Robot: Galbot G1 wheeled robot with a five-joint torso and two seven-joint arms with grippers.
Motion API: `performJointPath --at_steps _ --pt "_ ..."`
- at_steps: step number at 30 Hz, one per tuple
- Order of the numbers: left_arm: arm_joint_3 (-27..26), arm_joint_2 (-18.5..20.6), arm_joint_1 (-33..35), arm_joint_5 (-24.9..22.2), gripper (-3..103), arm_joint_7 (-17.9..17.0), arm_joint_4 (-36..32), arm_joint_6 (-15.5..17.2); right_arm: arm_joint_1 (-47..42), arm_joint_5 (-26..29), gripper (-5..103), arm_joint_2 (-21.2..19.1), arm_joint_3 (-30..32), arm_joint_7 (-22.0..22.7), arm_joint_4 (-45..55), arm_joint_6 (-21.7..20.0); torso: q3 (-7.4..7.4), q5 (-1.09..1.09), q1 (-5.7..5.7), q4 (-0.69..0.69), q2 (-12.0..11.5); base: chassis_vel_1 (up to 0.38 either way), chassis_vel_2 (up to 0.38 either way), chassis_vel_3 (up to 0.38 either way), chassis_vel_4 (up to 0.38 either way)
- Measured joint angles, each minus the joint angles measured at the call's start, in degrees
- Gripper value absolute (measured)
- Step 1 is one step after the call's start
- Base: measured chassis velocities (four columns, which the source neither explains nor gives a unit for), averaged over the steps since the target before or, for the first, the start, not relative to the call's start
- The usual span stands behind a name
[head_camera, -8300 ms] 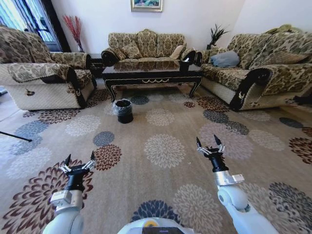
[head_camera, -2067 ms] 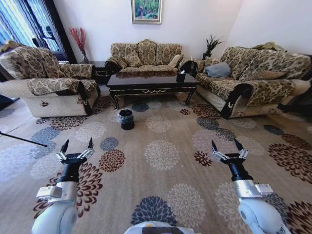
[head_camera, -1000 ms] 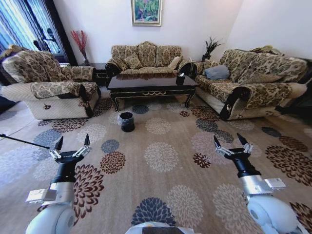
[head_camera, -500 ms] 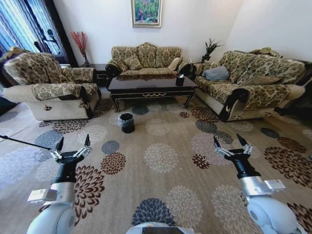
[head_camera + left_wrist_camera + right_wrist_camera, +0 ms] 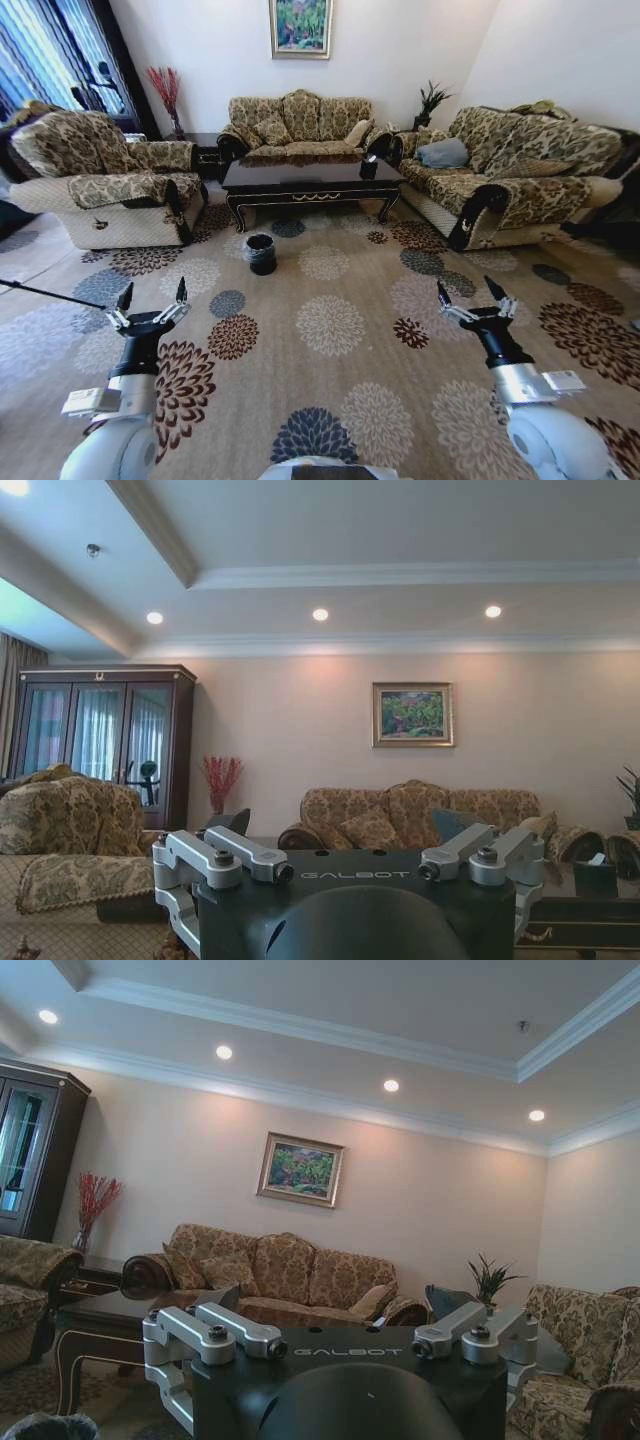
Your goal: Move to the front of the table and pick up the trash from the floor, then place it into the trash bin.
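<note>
Living room seen from the robot's head, both arms raised over a patterned carpet of round floral medallions in brown, blue and cream.

Left gripper: jaws spread wide, holding nothing, fingers pointing up and forward above a dark red medallion. Right gripper: jaws likewise spread and empty, level with the left one and well apart from it.

Trash bin: a small round black bucket with a thin clear plastic liner bunched over its rim, standing upright on the carpet ahead of the jaws, between the two grippers in line of sight but nearer the left one's side; what is inside cannot be made out. Its rim also appears at the edge of the right wrist view.

Desk: long, low, glossy dark wood with curved legs and a gold scroll on the front apron, directly beyond the bin and far ahead of both jaws. A small black box stands on its right end.

Three upholstered sofas in a tan floral fabric with dark wood trim surround the desk: one behind it, one beyond the left jaws, one beyond the right jaws. No litter can be made out on the floor at this range.
</note>
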Motion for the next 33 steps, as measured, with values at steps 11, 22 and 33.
performJointPath --at_steps 11,22,33 --pt "-0.2 0.8 0.3 -0.2 100 0.0 -0.1 -0.1 0.0 -0.3 100 0.0 -0.4 0.0 -0.2 0.1 1.66 0.0 1.22 0.0 2.9 0.0 0.0 0.0 0.0" --pt "-0.2 1.1 0.9 -0.5 100 0.0 -0.9 0.0 -0.9 -0.4 100 0.3 0.3 0.0 0.1 0.5 3.41 0.0 2.58 0.0 6.0 0.0 0.0 0.0 0.0" --pt "-0.2 0.9 1.3 -0.6 100 -0.3 -1.2 0.0 -1.3 -0.6 100 0.9 0.4 -0.1 0.4 1.0 5.01 0.0 3.91 0.0 9.0 0.0 0.0 0.0 0.0"
